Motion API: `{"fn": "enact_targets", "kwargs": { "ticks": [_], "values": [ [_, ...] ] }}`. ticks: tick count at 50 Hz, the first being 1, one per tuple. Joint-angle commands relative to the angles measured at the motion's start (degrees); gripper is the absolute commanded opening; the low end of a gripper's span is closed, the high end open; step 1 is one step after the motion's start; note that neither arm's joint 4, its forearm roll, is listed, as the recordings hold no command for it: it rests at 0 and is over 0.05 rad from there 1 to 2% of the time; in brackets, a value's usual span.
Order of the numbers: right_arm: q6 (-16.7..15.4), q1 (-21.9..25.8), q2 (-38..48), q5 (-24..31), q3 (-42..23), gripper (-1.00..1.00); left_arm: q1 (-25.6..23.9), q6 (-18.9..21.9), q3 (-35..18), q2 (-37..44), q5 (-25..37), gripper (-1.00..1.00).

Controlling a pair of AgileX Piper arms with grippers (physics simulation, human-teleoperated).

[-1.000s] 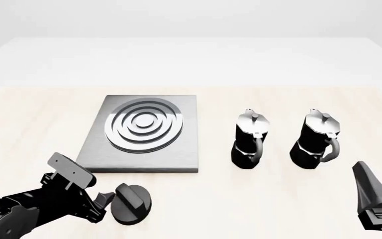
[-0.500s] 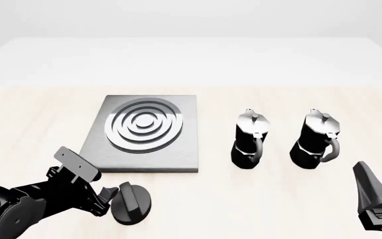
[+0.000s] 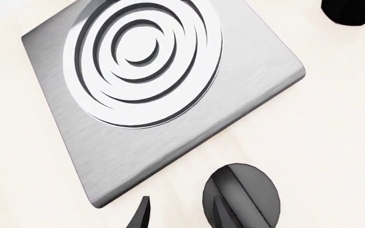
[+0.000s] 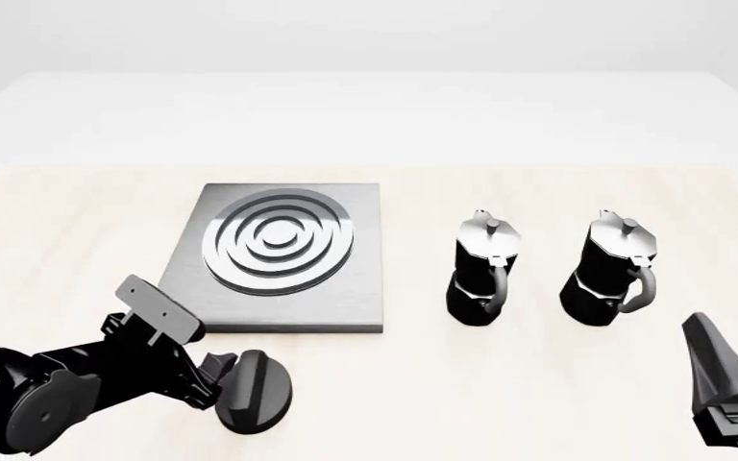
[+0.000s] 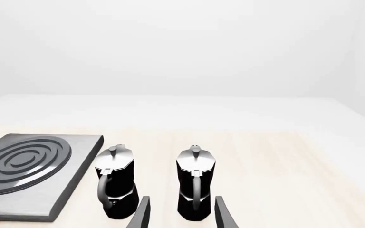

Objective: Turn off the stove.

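Observation:
The stove (image 4: 280,254) is a flat grey slab with raised silver rings, left of centre on the table; it also fills the left wrist view as the stove (image 3: 150,80). In front of it lies its round black knob (image 4: 257,392) with a raised ridge. My left gripper (image 4: 224,376) is low at the knob's left side and open. In the left wrist view one fingertip overlaps the knob (image 3: 246,194) and the other stands over bare table, with the left gripper (image 3: 181,218) holding nothing. My right gripper (image 4: 728,384) stands open at the front right, away from the stove.
Two black-and-silver moka pots (image 4: 484,269) (image 4: 615,271) stand right of the stove, handles toward me. In the right wrist view these pots (image 5: 116,187) (image 5: 195,183) are just beyond the open fingers (image 5: 224,213), with the stove (image 5: 24,175) off to one side.
My left arm has slid right and forward, bringing its fingers up against the knob's left side. The knob's ridge looks turned a little. The right arm has stayed still.

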Motion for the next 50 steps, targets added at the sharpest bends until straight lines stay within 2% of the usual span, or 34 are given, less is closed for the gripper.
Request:
{"fn": "enact_targets", "kwargs": {
  "ticks": [1, 11, 24, 44, 50],
  "values": [
    [0.06, -0.07, -0.26, 0.23, 0.0, 1.0, -2.29, -0.95, -0.97, 2.35, -1.47, 1.0],
    [0.13, -0.09, -0.34, 0.23, 0.0, 1.0, -3.57, -1.07, -2.69, 5.21, -2.62, 1.0],
    [-0.03, -0.02, 0.63, -0.61, 0.01, 1.0, -2.38, 0.61, -5.47, 4.25, 0.13, 1.0],
    [-0.48, 0.56, -0.59, 0.2, -0.08, 1.0, 2.96, 1.67, -0.21, -7.79, 5.97, 1.0],
    [-0.89, 0.77, -0.56, 0.11, -0.08, 1.0, 4.25, 1.9, 0.61, -13.27, 9.82, 1.0]
  ]
}}
